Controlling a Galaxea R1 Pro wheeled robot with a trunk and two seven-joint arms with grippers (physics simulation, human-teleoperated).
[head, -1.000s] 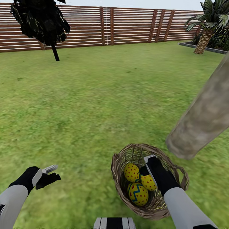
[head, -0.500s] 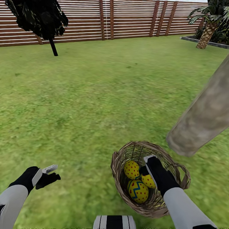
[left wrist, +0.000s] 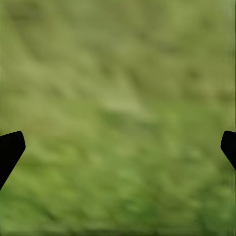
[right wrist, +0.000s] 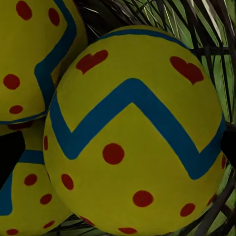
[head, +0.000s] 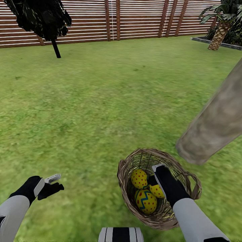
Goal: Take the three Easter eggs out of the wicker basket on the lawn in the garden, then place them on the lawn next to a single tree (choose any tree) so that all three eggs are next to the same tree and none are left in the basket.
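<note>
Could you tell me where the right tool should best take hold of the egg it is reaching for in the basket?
Probably across the egg's widest middle, coming from above through the wicker basket's open top: the deep walls block the sides, and the right tool is already inside, straddling it.

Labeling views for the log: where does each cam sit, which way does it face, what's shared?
Head: up high, looking forward and down over lawn, wicker basket, tree; both arms in frame.
Left wrist: on left arm, facing grass; fingertips at the edges.
Right wrist: inside the basket, close on Easter eggs.
Shared: head and right wrist both see the eggs.
</note>
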